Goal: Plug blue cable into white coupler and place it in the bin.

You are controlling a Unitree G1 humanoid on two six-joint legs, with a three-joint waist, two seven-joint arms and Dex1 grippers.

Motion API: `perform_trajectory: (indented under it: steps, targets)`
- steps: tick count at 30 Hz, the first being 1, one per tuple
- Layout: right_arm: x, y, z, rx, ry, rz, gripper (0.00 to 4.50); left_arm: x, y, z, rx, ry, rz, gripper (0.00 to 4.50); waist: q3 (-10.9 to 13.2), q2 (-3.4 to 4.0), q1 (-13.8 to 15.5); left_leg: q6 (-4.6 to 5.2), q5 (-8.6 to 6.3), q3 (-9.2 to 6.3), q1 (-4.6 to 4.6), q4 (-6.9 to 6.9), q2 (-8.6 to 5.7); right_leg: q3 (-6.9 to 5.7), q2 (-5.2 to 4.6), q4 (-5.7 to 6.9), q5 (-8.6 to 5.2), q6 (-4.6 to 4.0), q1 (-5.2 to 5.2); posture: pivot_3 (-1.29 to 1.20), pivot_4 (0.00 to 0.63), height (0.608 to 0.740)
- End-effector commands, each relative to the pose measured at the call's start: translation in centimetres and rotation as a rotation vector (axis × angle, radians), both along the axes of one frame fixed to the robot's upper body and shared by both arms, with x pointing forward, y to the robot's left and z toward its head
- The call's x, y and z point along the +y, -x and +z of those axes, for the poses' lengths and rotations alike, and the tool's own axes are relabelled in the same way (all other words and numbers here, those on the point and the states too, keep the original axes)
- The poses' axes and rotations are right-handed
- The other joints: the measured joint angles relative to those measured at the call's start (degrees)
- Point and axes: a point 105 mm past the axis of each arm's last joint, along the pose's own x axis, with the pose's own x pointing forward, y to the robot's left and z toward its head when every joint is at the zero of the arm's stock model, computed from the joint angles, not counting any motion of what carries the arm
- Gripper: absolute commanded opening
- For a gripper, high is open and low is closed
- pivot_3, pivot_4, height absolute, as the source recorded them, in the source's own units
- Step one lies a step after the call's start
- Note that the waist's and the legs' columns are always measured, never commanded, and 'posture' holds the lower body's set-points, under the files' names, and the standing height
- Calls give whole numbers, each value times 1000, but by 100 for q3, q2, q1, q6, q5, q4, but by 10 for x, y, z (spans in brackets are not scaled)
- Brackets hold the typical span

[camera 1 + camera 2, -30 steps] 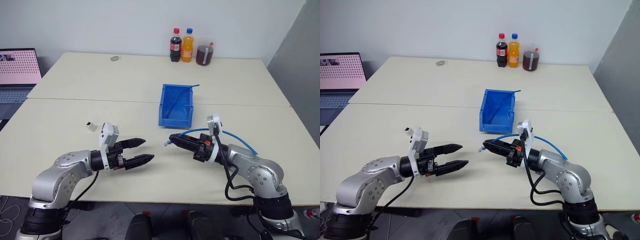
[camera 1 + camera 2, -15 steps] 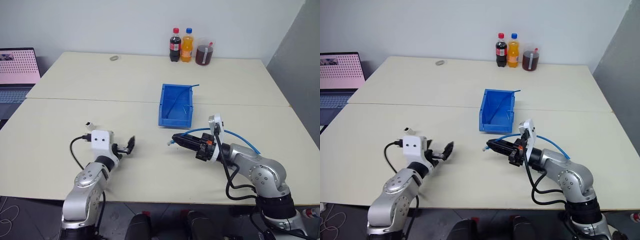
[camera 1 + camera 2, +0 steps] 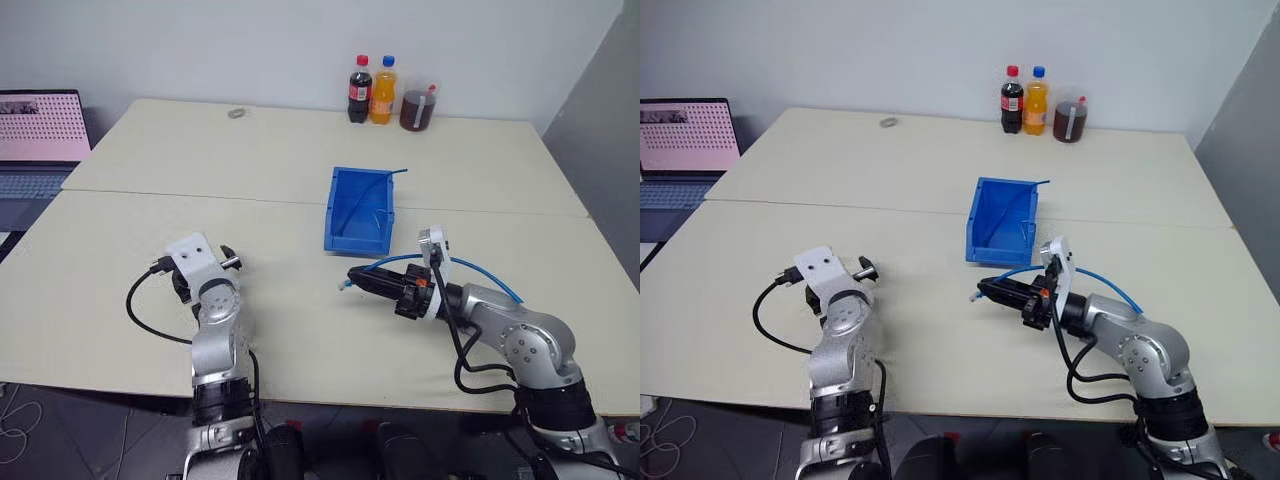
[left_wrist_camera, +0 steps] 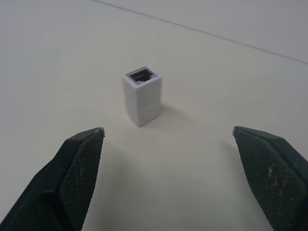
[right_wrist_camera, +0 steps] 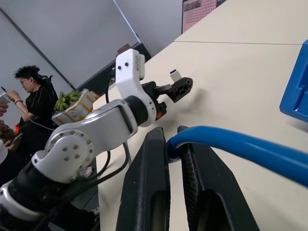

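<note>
The white coupler [image 4: 142, 96] stands upright on the table, dark socket facing up, a short way beyond my left gripper [image 4: 168, 132], which is open with a finger on either side and touches nothing. Seen from the head, one left finger [image 3: 228, 262] pokes out past the white wrist housing, and the coupler is hidden behind that wrist. My right gripper [image 3: 352, 279] points left, shut on the blue cable [image 3: 470, 271] near its plug end. The cable arcs back over the right forearm. The blue bin [image 3: 360, 210] sits just beyond the right gripper, open top, with a thin darker blue wire inside.
Two drink bottles [image 3: 369, 90] and a jar [image 3: 417, 105] stand at the table's far edge, a small ring [image 3: 237, 113] further left. A laptop [image 3: 40, 130] sits off the left side. A person [image 5: 33, 96] stands beyond the table's left side.
My left arm has swung from pointing right, toward the table's middle, to pointing away at the coupler, fingers still open. The right gripper has kept still with the cable. The camera has shifted slightly.
</note>
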Motion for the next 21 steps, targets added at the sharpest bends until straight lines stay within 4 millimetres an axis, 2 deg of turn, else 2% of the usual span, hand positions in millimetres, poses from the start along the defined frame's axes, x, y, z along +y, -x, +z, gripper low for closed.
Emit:
perform_trajectory:
  steps: [1, 12, 21]
  targets:
    - [-2, 0, 11, -50, -9, 0, 71, 3, -6, 10, -14, -29, 96, 4500, 0, -1, 0, 0, 0, 0, 0, 0, 0, 0, 0, 0, 0, 2, 0, 0, 150, 740]
    - [-3, 0, 11, -51, 5, -6, 70, 17, -24, 15, -10, -36, 173, 4500, 0, -1, -3, -1, 1, 1, -1, 1, -1, -1, 0, 1, 2, 3, 0, 0, 150, 740]
    - [-3, 1, 10, -48, 9, -4, 60, 17, -27, 15, -15, -21, 190, 4500, 0, -1, -2, -2, 1, 1, -1, 1, -1, -1, -1, 1, 5, 0, 0, 0, 150, 740]
